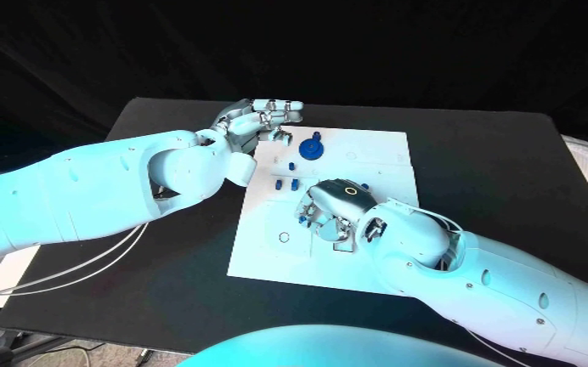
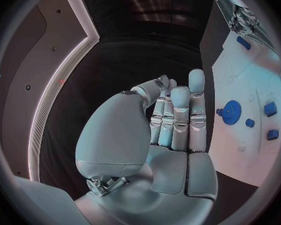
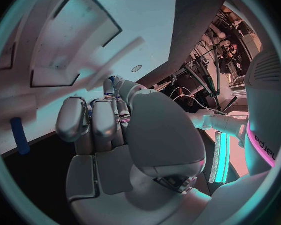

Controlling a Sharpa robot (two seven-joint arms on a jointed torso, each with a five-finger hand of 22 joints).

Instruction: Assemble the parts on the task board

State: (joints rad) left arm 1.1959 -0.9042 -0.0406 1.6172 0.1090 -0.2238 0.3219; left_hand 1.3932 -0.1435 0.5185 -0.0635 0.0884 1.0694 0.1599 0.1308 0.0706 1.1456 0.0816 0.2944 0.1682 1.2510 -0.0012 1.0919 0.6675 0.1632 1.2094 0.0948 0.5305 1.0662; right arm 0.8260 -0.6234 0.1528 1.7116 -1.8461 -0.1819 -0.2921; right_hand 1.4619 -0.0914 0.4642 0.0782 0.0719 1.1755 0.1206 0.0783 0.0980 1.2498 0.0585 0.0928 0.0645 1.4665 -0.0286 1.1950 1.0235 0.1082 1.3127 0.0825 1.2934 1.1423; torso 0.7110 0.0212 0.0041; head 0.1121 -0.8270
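Board (image 1: 368,256) lies mid-table. Right hand (image 1: 333,207), fingers curled, hangs over the board's centre; whether it pinches a part cannot be told. Left hand (image 1: 257,119), fingers together and empty, hovers at the board's far-left corner, nearest the gear (image 1: 313,148).

Left hand (image 2: 168,135) upright, holding nothing; blue gear (image 2: 231,109) on task board (image 2: 247,150) beside it.

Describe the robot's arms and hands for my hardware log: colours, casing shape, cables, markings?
Both arms wear smooth, rounded white shells. The left arm trails thin pale cables beneath it. The left hand and right hand are silver metal with segmented fingers and bulbous palm housings. The right hand's back carries a small ring-shaped mark.
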